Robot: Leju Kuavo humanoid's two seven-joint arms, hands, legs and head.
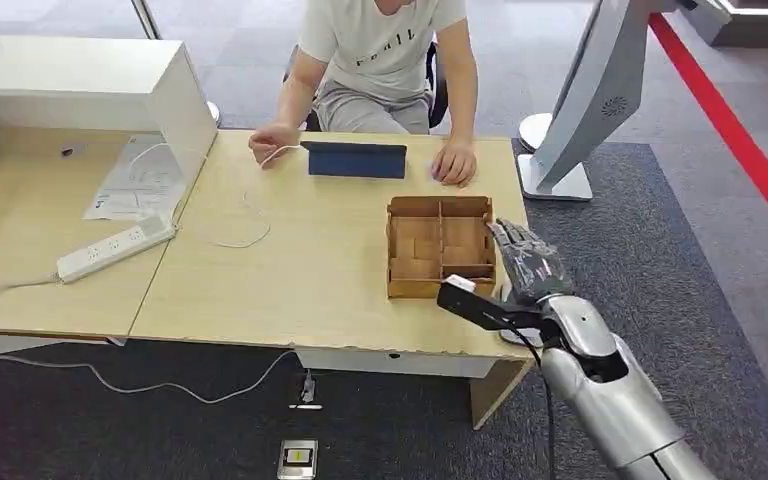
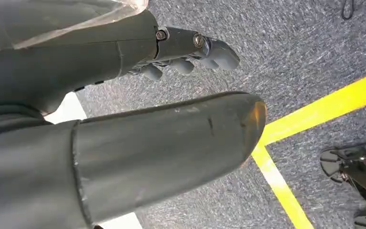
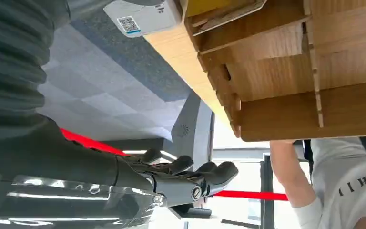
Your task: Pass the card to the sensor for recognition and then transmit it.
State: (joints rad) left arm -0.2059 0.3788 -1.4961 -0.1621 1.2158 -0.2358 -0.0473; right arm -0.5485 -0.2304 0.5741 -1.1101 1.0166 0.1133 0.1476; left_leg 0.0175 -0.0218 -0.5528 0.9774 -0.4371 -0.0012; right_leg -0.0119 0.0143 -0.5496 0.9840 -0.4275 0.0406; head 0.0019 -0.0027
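Observation:
My right hand [image 1: 528, 262] hovers at the right side of a wooden divided box [image 1: 440, 247] on the desk, fingers stretched out and slightly apart, holding nothing. In the right wrist view the same hand [image 3: 186, 179] is beside the box wall [image 3: 286, 109]. A small white device with a QR label [image 3: 143, 16] lies on the desk near the box; in the head view its pale edge [image 1: 513, 336] peeks out under my forearm. My left hand [image 2: 162, 148] hangs over the carpet, its fingers [image 2: 195, 50] stretched out open, holding nothing. I cannot make out a card in the box.
A person [image 1: 385, 60] sits across the desk, both hands on it beside a blue tablet case [image 1: 356, 159]. A white power strip [image 1: 115, 248], papers and a white cabinet [image 1: 80, 85] are on the left. A grey kiosk stand [image 1: 590, 100] rises off the desk's right end.

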